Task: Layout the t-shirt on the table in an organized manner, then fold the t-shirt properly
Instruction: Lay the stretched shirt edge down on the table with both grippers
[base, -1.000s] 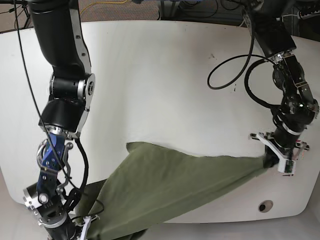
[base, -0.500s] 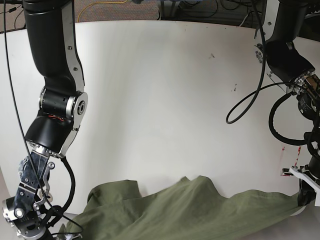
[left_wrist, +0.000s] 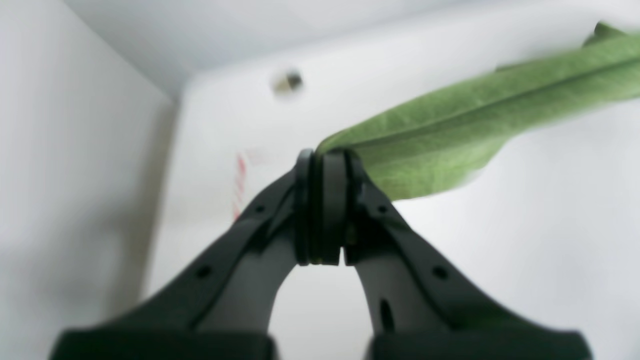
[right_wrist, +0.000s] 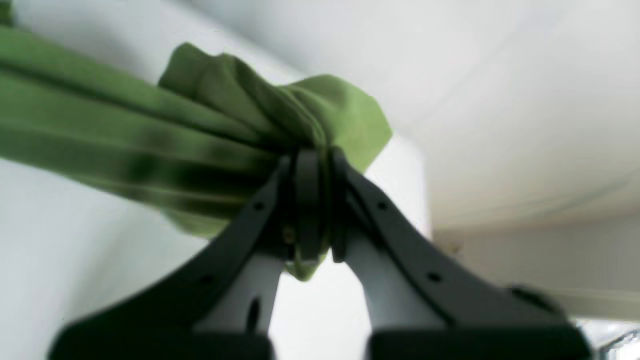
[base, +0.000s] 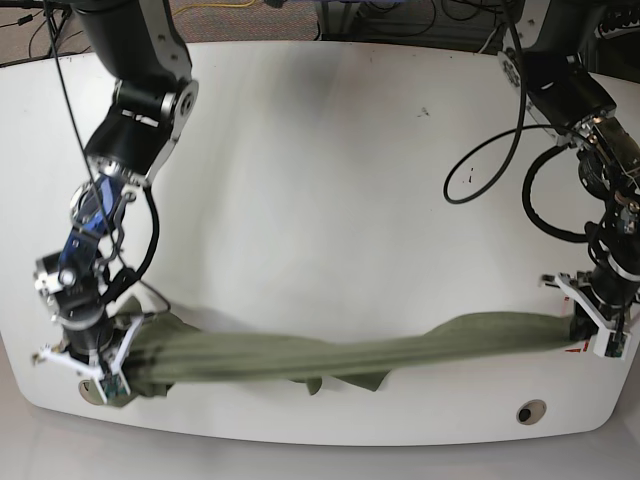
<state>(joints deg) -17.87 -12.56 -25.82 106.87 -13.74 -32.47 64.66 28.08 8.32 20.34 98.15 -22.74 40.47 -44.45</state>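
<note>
Both arms high over the near edge of the surface (base: 320, 150), well apart, one at each end of the t-shirt (base: 330, 357). Left end effector (left_wrist: 327, 210) clamped shut on a thin edge of green cloth; pads pressed together, fabric running off taut to the side. Right end effector (right_wrist: 312, 210) likewise closed on the garment, but over a thicker bunch, folds gathered and crumpled just above the pads. T-shirt stretched between the two grips into a long, narrow, roped band along the front of the surface, held up clear of it, a small flap sagging near the middle. Judged purpose of the wide stance: tension to pull out tangles and find the garment's width before laying it flat. Layout step apparently in hand, not finished; cloth twisted rather than spread, sleeves and hem not distinguishable. Grommet hole (base: 530, 411) just in front of the band near the left arm; red tape mark (left_wrist: 240, 180) beside that grip. Likely need next: a shake or drag away from the edge to open the fabric. Risk: bunched hold hiding layers.
</note>
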